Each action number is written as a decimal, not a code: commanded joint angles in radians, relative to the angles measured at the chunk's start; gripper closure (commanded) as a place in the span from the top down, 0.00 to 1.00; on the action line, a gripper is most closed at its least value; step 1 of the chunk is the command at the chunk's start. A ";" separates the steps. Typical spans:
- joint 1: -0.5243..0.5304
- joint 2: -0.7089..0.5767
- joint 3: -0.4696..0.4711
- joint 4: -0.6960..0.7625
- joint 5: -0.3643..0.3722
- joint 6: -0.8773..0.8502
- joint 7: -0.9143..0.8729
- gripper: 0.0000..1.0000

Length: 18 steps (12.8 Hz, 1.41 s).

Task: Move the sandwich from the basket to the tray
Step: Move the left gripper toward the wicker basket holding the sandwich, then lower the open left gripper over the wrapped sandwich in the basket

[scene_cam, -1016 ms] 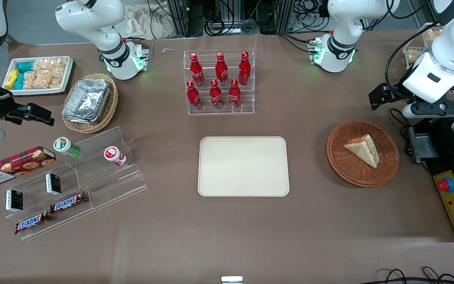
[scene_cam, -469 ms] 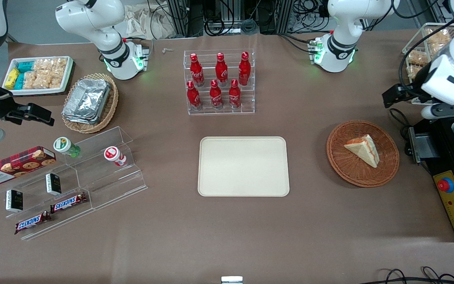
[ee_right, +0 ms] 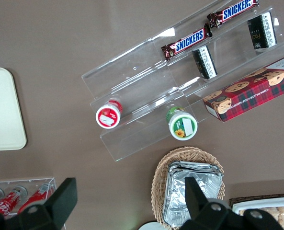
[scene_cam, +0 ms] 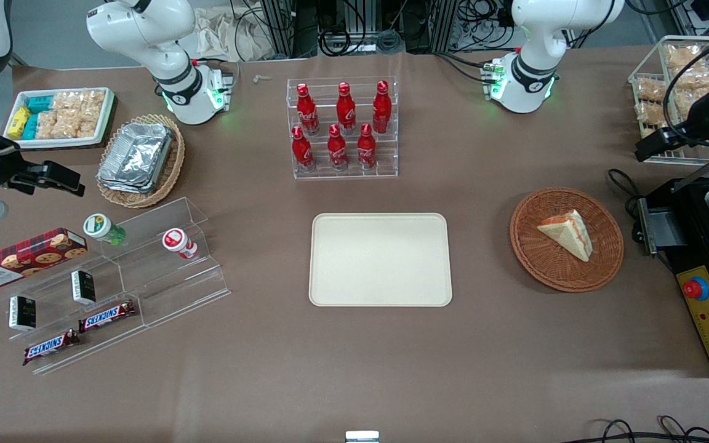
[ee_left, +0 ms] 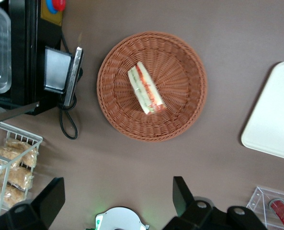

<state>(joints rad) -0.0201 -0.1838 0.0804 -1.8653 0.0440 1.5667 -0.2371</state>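
Left wrist view alone shows the end effector [ee_left: 118, 201] apparently spread open above sandwich [ee_left: 146, 87] in basket [ee_left: 182, 117].

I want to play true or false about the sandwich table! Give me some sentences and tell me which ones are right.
1. The triangular white-bread sandwich lies in the round reddish-brown wicker basket. True.
2. The flat cream rectangular tray already holds a sandwich. False: nothing lies on it.
3. The left arm's gripper is squeezing the sandwich. False: its jaws are open, up above the table, not touching the sandwich.
4. The clear rack of red bottles stands farther from the front camera than the tray. True.
5. The basket sits on top of the tray. False: it sits on the brown table beside the tray, toward the working arm's end.
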 commanded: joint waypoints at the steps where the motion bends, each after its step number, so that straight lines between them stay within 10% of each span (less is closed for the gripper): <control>1: -0.007 -0.075 0.009 -0.153 -0.003 0.100 -0.130 1.00; 18: -0.014 0.118 0.006 -0.431 -0.052 0.594 -0.462 1.00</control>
<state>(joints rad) -0.0275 -0.0781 0.0835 -2.2715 0.0067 2.1079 -0.6796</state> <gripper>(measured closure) 0.000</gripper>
